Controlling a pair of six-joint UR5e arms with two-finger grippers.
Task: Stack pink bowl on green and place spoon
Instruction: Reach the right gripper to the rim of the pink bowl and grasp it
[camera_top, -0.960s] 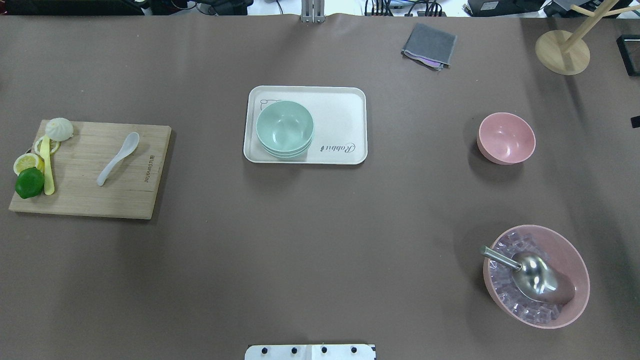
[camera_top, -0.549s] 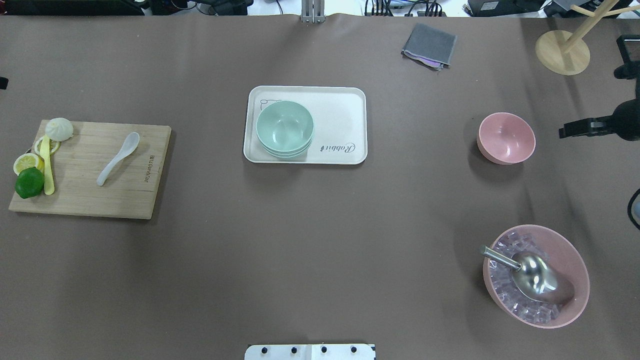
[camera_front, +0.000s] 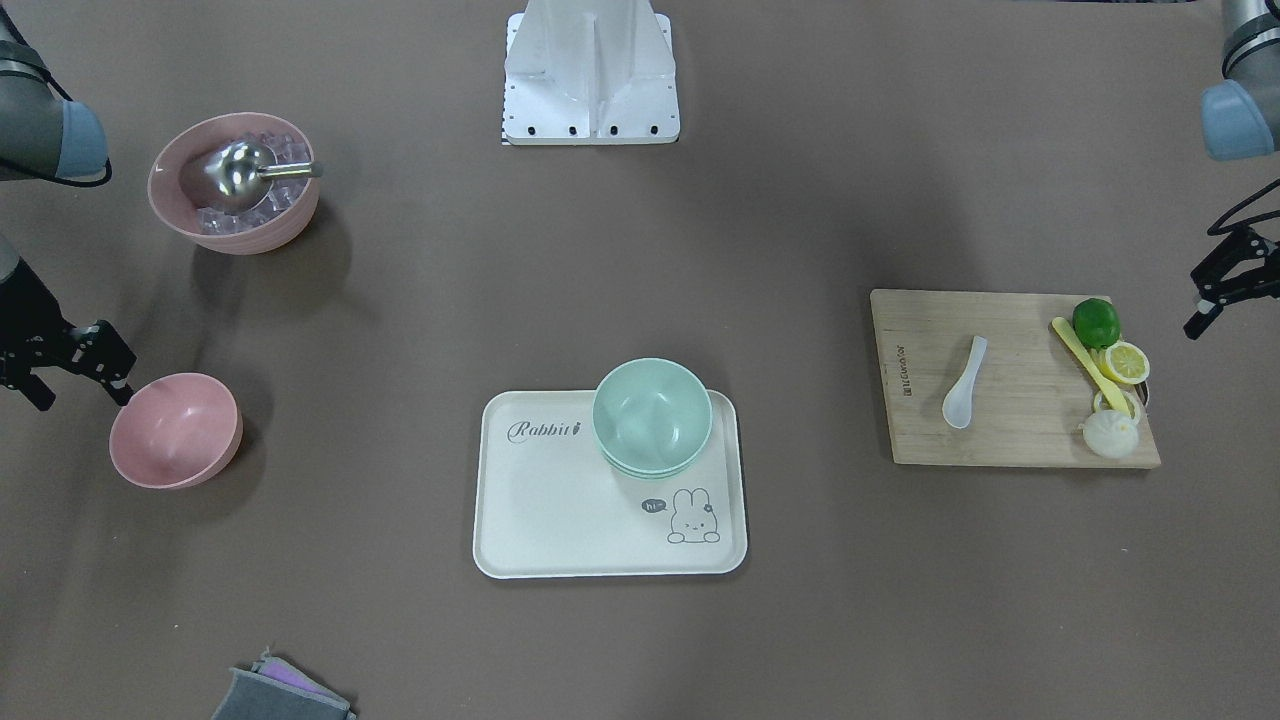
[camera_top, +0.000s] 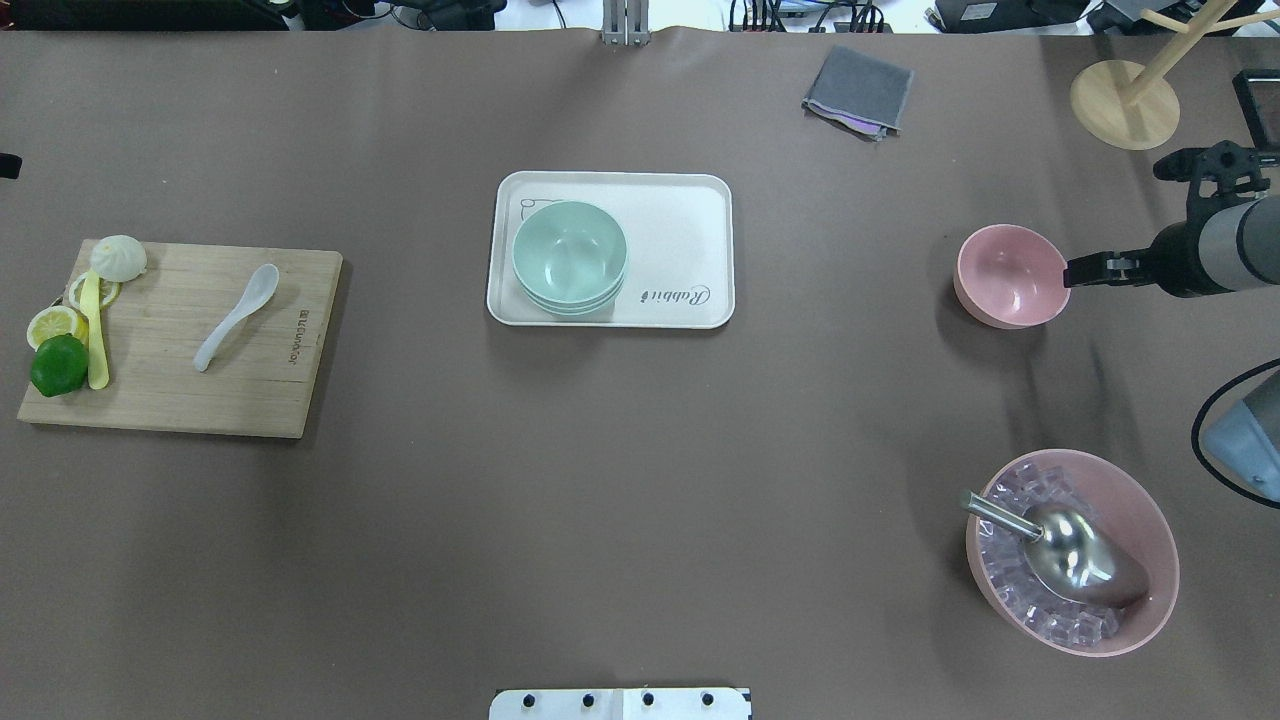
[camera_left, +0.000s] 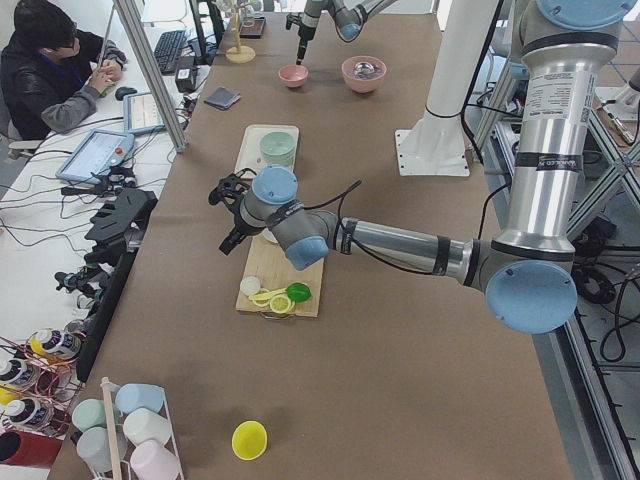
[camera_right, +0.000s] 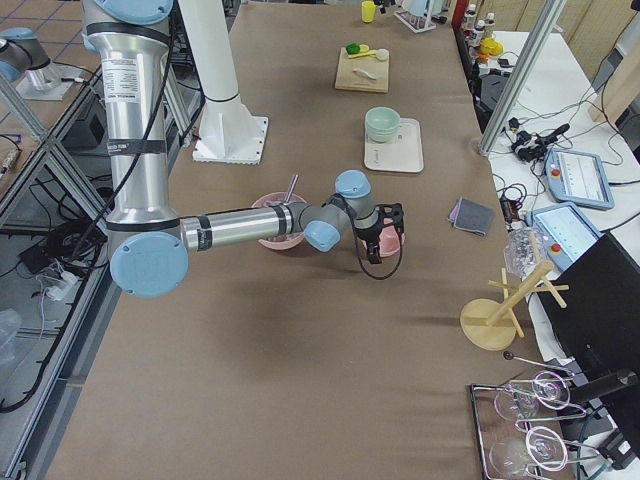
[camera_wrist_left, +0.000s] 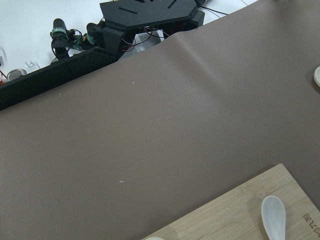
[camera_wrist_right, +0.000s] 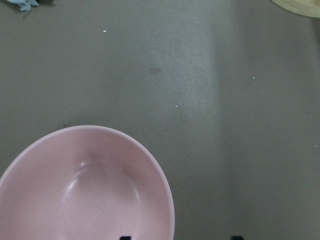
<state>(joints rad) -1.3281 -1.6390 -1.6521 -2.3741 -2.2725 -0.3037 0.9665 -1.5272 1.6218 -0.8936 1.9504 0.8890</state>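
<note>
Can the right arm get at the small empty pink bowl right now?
Probably yes: the right claw is open at the small pink bowl's rim, with nothing standing between them.

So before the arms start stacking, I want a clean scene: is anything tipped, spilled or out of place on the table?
Nothing stands out. The pink bowl sits upright on the table, the green bowls are nested upright on the tray, and the spoon lies flat on the cutting board.
</note>
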